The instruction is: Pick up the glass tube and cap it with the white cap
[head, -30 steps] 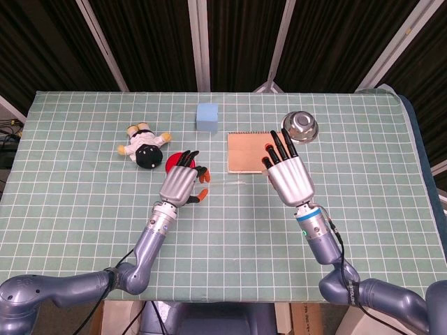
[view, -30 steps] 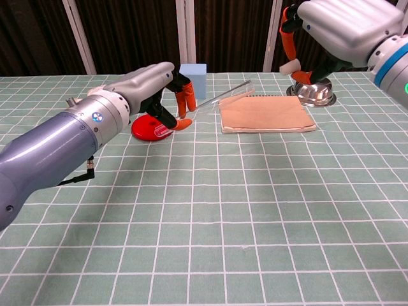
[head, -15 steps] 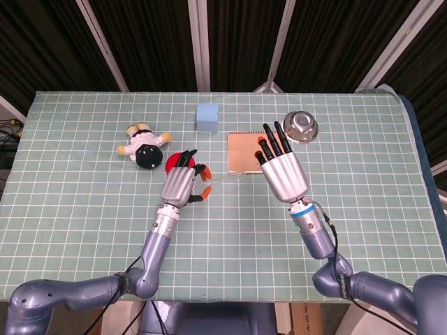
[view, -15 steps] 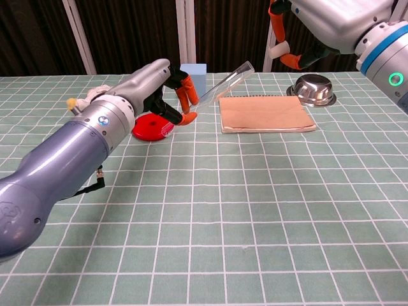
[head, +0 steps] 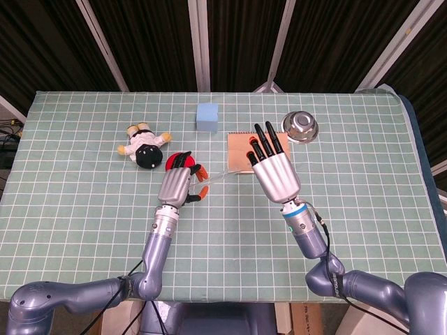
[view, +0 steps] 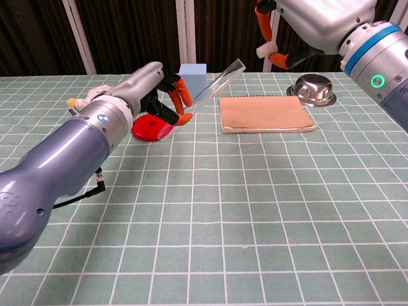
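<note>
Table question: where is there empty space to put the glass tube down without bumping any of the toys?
The near half of the table is bare mat, and so are the left and right edges. The far middle is crowded: doll, red disc, blue block, notebook and metal bowl.

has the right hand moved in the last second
Yes. The right hand has shifted left, away from the steel bowl, toward the glass tube.
</note>
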Robot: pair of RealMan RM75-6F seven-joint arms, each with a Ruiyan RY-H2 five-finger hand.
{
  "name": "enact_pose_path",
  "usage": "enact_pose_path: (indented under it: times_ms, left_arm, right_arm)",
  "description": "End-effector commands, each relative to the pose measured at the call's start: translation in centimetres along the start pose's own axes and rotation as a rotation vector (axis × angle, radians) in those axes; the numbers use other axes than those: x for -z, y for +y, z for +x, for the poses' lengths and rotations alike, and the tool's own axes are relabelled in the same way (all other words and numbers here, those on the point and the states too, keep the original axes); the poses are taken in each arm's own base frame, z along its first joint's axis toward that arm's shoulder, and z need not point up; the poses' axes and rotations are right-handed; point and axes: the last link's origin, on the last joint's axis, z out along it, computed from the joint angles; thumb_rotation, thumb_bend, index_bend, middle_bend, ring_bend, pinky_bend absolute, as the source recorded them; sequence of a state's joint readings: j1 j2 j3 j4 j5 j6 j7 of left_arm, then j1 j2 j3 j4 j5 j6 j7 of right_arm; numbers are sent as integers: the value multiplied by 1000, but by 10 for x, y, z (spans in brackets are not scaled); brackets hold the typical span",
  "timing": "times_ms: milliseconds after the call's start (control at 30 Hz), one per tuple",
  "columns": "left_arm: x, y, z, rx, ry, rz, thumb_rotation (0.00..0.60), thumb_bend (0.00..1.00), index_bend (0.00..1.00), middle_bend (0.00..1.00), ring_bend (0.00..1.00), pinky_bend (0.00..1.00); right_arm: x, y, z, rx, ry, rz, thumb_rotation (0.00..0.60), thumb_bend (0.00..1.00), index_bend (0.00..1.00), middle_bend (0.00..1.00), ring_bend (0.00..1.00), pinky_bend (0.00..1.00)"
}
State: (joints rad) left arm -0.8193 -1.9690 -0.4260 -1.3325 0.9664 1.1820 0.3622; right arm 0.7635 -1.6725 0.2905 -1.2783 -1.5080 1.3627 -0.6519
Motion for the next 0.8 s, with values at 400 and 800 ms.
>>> enact_pose_path:
  times_ms: [400, 800]
  left_arm:
    - [3, 3, 4, -22, -15, 14, 600, 532, 553, 582, 79, 0]
    - [5, 3, 0, -23, -24, 17, 600, 533, 553, 582, 79, 0]
  right_arm:
    - [3, -4, -8, 1, -23, -10, 600, 373, 643, 316, 73, 0]
    - [2, -5, -10, -6, -27, -26, 600, 373, 643, 316, 73, 0]
